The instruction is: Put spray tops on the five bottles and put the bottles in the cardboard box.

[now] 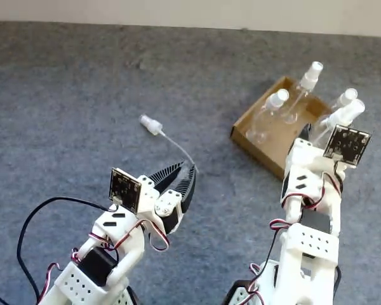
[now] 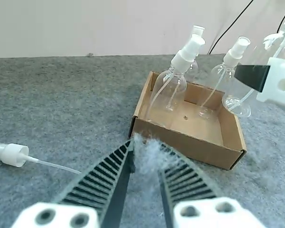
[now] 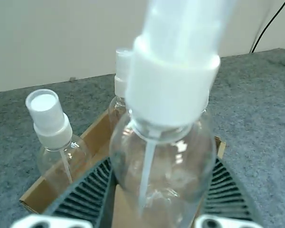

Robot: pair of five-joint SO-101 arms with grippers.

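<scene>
Bottle (image 3: 161, 152) with its spray top fitted is gripped in the right hand (image 3: 156, 192), above the cardboard box (image 1: 254, 149) at 2 o'clock on the table (image 1: 82, 82). Lower it upright, clear of the three boxed bottles (image 1: 276, 105), then release. Left hand (image 1: 187, 169) is shut on a small tuft of fluff

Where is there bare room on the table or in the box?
Free: the carpet beyond and left of the loose spray top, and the strip between the left gripper and the cardboard box. Some box floor behind its near wall is bare. Crowded: the box's far side, with standing bottles and the right gripper holding a bottle.
</scene>
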